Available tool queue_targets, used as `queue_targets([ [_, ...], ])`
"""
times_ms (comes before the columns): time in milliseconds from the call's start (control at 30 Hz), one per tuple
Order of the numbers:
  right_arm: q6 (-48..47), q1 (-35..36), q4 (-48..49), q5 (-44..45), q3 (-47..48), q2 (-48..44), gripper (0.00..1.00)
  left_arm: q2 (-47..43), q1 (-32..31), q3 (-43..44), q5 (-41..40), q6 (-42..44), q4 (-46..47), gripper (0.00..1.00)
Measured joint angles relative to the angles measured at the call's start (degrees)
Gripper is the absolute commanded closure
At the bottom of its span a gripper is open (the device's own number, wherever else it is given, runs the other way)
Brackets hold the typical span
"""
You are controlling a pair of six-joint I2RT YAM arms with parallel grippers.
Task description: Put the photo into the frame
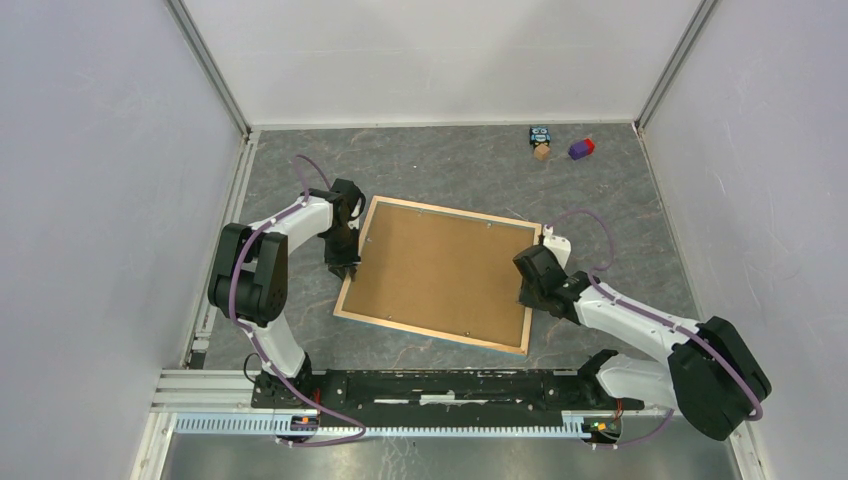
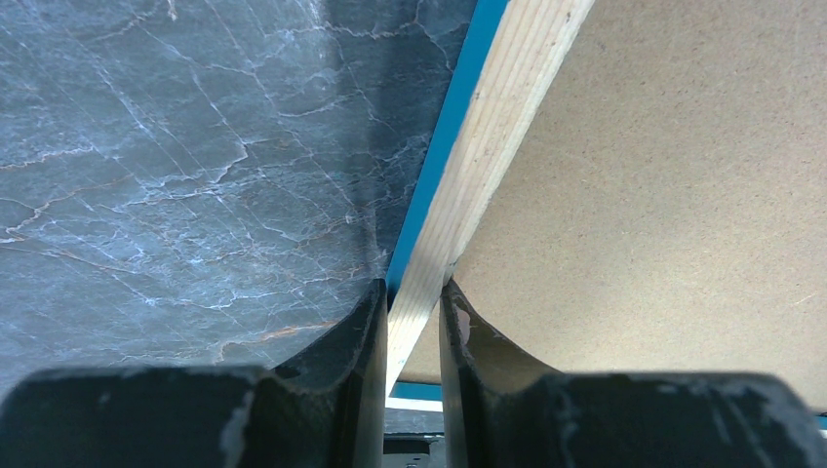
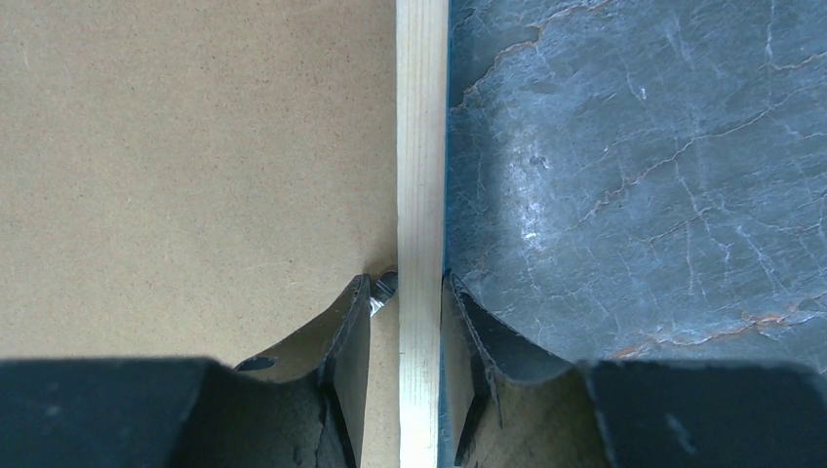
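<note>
The frame (image 1: 450,211) lies back side up in the middle of the table, its pale wood border around a brown hardboard sheet (image 1: 440,270). The photo is hidden. My left gripper (image 1: 343,265) is at the frame's left border. In the left wrist view that gripper (image 2: 414,292) is shut on the wood border (image 2: 497,127), whose blue face shows beside it. My right gripper (image 1: 528,295) is at the right border. In the right wrist view it (image 3: 408,288) straddles the wood strip (image 3: 421,146). One finger (image 3: 463,331) touches the strip; a gap remains at the other.
A small metal tab (image 3: 383,290) sits on the hardboard by the right gripper's inner finger. A little toy figure (image 1: 541,142) and a purple-red block (image 1: 581,149) lie at the back right. White walls close in the table; a black rail (image 1: 420,385) runs along the near edge.
</note>
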Motion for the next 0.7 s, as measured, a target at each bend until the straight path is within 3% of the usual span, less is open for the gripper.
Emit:
queue_targets([
  [200,0.5,-0.2,0.2,-0.1,-0.4,-0.7,1.0,0.0,0.0,0.0,0.0,0.0,0.0,0.98],
  [333,1.0,-0.4,0.3,0.0,-0.6,-1.1,0.73,0.0,0.0,0.0,0.0,0.0,0.0,0.98],
  [467,1.6,-0.4,-0.4,0.0,0.0,-0.3,0.6,0.0,-0.1,0.0,0.0,0.0,0.0,0.98],
  [600,2.6,-0.4,0.3,-0.4,-0.1,-0.2,0.61,0.0,-0.2,0.0,0.0,0.0,0.0,0.98],
  [700,3.1,-0.5,0.7,-0.3,-0.7,-0.5,0.77,0.0,-0.2,0.0,0.0,0.0,0.0,0.98],
])
